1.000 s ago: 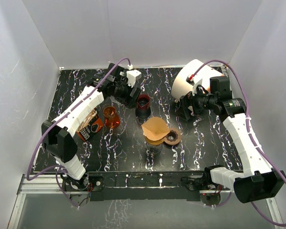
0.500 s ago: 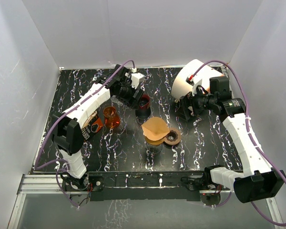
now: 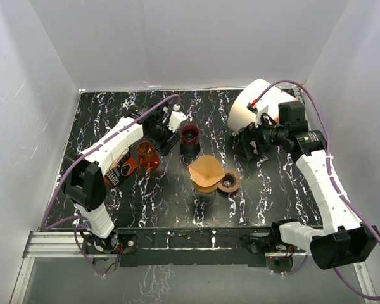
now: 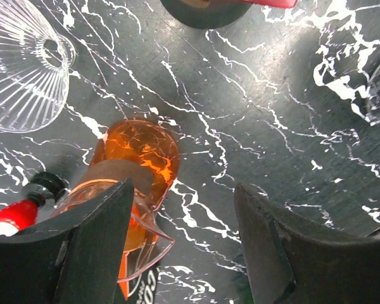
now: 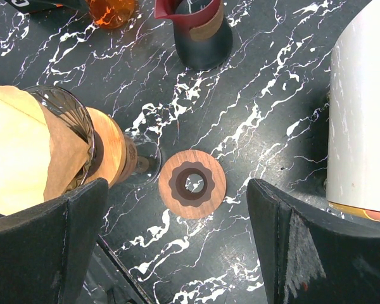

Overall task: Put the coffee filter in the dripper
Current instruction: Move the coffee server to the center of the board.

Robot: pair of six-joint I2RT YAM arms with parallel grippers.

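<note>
**L claw open over orange jug; filter sits in collared brewer**

L claw [image 4: 183,193]: jaws apart, nothing btwn them. Its wrist cam shows the orange glass jug [image 4: 139,152] just by the L finger; contact can't be told. R claw [image 5: 177,187]: jaws wide, empty, hanging over the wooden disc [image 5: 191,183].

L to R on the marble table [image 3: 266,202]: dark bag [image 3: 118,170], orange jug, red-rimmed dark cup [image 3: 190,140], coffee filter [image 3: 206,168], disc, white cylinder [image 3: 250,107] at back R.

Filter sits in the mouth of the collared glass brewer [image 5: 111,149], mid-table, disc just to its R.

View diffs:
- L wrist only: ribbed glass cone [image 4: 22,69] on its side and a red-capped bottle [image 4: 12,218]. Top cam doesn't show them, L arm in the way.
- R wrist only: brewer's collar.

Vs 1 s ago: L claw was further back, by the dark cup; now swung near-L toward the jug. R arm, filter, disc unchanged.
</note>
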